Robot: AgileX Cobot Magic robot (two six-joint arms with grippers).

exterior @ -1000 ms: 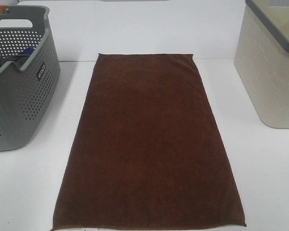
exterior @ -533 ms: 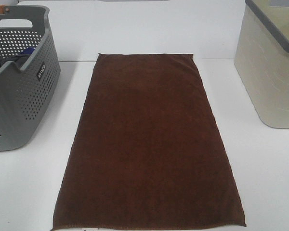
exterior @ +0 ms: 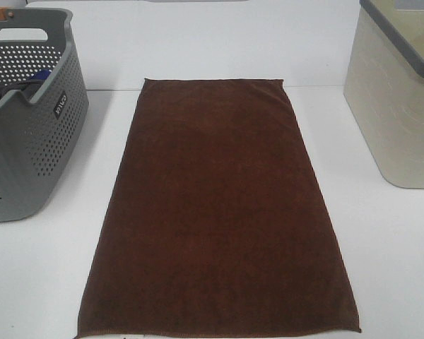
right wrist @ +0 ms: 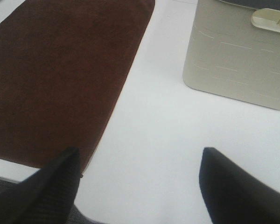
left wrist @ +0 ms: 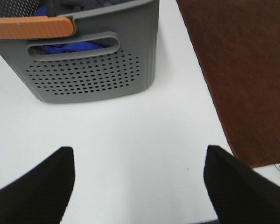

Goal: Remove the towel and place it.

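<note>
One towel [exterior: 219, 212] lies spread flat on the white surface [exterior: 389, 254], between two containers and touching neither. It is a dark brown rectangle of soft, napped terry with a thin stitched hem along its edges, and it shows no folds or wrinkles. Its long axis runs from the near edge of the surface straight towards the far edge in the high view, with the short ends at near and far.

To its left stands one grey basket [exterior: 35, 148] of hard plastic, its walls pierced by rows of small round holes, with a cut-out handle slot and an orange grip on the rim seen from the left wrist. A blue cloth [left wrist: 67, 46] shows inside it, through the slot. To the right stands one cream bin [exterior: 399, 106], smooth-walled with faint dashes moulded in, rounded corners and a grey rim.

The left fingers [left wrist: 35, 186] are black and finely textured; they stand wide apart above bare surface, holding nothing, near the towel's corner. The right fingers [right wrist: 233, 186] are likewise spread wide and empty, beside the towel's other long edge.
</note>
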